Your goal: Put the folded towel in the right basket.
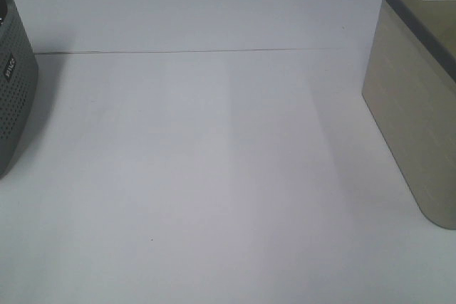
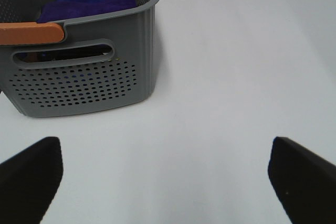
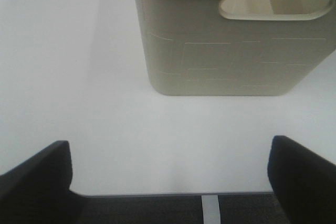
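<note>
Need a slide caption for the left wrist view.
Open left gripper faces grey basket holding folded purple towel.

left gripper [image 2: 167, 174]: two matte black, blunt, rounded fingers [image 2: 29, 174] | right gripper [image 3: 170, 177]: two matte black, blocky fingers [image 3: 37, 179] with plain surface

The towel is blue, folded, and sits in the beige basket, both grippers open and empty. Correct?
Not quite. The towel lies in the grey basket, as the left wrist view shows. The left gripper and right gripper are open and empty.
</note>
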Controlling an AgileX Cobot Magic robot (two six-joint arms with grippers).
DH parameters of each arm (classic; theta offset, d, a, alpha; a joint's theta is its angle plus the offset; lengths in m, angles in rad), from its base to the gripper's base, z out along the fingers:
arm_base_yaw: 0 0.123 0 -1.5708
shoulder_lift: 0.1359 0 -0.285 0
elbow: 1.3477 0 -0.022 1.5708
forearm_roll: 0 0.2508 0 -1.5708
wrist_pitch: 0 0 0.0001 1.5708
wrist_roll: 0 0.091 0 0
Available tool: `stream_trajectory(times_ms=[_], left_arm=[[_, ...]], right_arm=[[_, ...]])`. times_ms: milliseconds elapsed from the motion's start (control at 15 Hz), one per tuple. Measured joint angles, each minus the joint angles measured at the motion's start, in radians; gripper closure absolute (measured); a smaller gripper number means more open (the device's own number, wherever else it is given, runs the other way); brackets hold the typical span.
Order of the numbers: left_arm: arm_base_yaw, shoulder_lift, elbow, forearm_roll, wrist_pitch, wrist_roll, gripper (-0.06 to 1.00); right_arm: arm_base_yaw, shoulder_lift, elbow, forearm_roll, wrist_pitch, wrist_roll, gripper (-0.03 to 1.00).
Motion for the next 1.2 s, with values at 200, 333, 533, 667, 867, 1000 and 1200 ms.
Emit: stream_trajectory(times_ms=[200, 333, 533, 667, 867, 1000, 1200], left_arm=[[0.000, 0.000, 0.000, -0.002, -0.001, 0.000, -0.05], [0.000, 0.000, 0.000, -0.008, -0.001, 0.000, -0.05], [0.000, 0.000, 0.000, -0.008, -0.001, 0.000, -0.05], [0.000, 0.000, 0.000, -0.008, -0.001, 0.000, -0.05], [0.000, 0.000, 0.000, -0.008, -0.001, 0.000, -0.05], [0.000, 0.000, 0.000, -0.008, -0.001, 0.000, -0.05], [0.000, 0.000, 0.000, -0.008, -0.001, 0.000, -0.05]], right_arm=[[0.000, -0.021, 0.033, -0.011, -0.040, 0.046, 0.00], [0.000, -0.021, 0.047, -0.011, -0.055, 0.047, 0.00], [0.000, -0.021, 0.048, -0.011, -0.060, 0.047, 0.00], [0.000, -0.021, 0.049, -0.010, -0.060, 0.047, 0.00], [0.000, -0.021, 0.049, -0.010, -0.060, 0.047, 0.00], [0.000, -0.021, 0.049, -0.010, -0.060, 0.048, 0.00], [0.000, -0.021, 0.049, -0.010, -0.060, 0.048, 0.00]])
